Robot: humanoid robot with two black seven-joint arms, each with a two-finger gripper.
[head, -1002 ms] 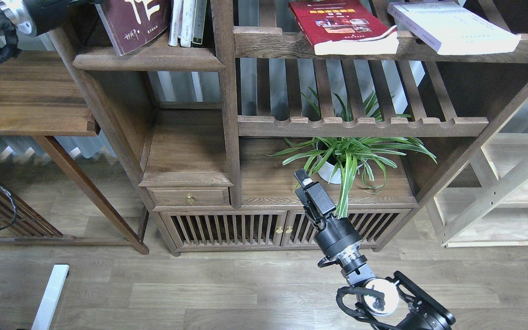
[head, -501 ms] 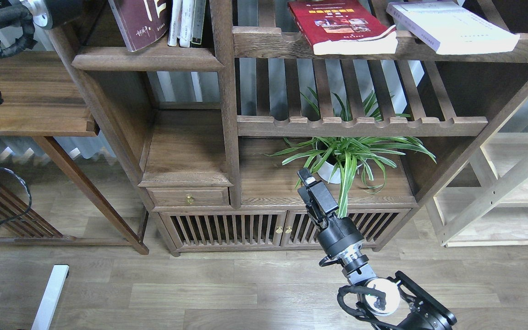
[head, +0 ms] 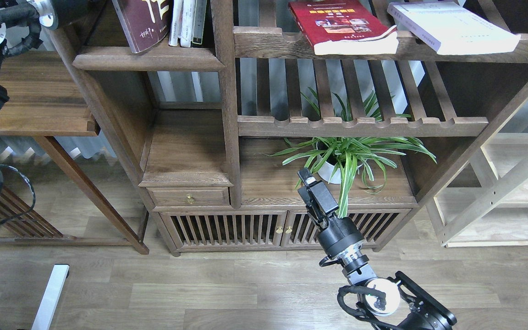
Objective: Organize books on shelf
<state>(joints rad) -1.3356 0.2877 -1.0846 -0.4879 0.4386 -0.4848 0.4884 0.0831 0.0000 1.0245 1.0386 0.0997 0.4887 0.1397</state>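
Observation:
The dark maroon book (head: pixel 147 23) with white characters stands tilted on the dark-brown shelf board (head: pixel 149 59) at the top left, leaning towards the thin white and dark-spined books (head: pixel 186 20). My left arm (head: pixel 57 10) reaches in beside the maroon book. Its fingers are cut off by the top edge. The bright red book (head: pixel 342 25) lies flat on the upper slatted rack (head: pixel 268 43). The plain white book (head: pixel 452 25) lies flat to its right. My right gripper (head: pixel 304 176) is low, in front of the cabinet, fingers together and empty.
A potted spider plant (head: pixel 346 156) stands on the cabinet top just behind my right gripper. A second slatted rack (head: pixel 360 124) runs above it. A side table (head: pixel 35 105) is at the left and a pale wood unit (head: pixel 511 183) at the right.
The maroon book has moved right and stands more upright, closer to the thin books. My left arm has moved right with it. My right arm has barely moved.

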